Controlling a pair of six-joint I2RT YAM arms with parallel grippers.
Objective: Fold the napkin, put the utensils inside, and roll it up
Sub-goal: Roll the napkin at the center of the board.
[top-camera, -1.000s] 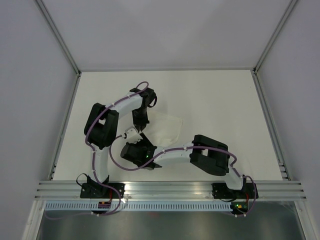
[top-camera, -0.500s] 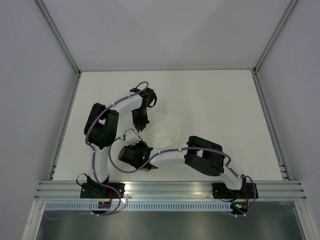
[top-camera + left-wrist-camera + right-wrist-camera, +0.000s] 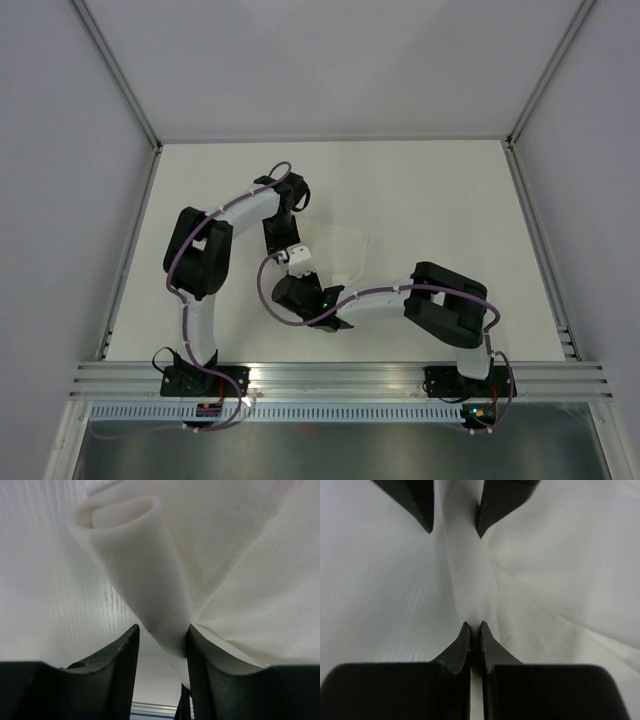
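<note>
Two arms: both reach in to the centre-left of the top view and meet at the napkin's left edge; the right arm (image 3: 440,305) reaches in from lower right, its elbow now out to the right.
Table: white top (image 3: 430,190), walled on three sides, with the metal rail (image 3: 340,375) along the bottom edge.
Napkin: white cloth (image 3: 340,255) at centre frame, partly rolled; the left wrist view shows a loose tube with an open spiral end at upper left and flat cloth spreading right.
Left gripper: (image 3: 161,632) jaws have parted since a second ago; they straddle the tube's near end and no longer clamp it.
Right gripper: (image 3: 474,626) has closed from wide; tips pinched tight on a raised ridge of the cloth at lower centre.
Meaning: judged a hand-over of the hold, so the roll stays put while the left arm regrips to roll on.
Utensils: not visible in any view; presumably inside the roll, cannot confirm.
Obstruction: purple cables (image 3: 262,285) loop beside the grippers; both wrists crowd one spot, so a collision or slack tube is the risk.
</note>
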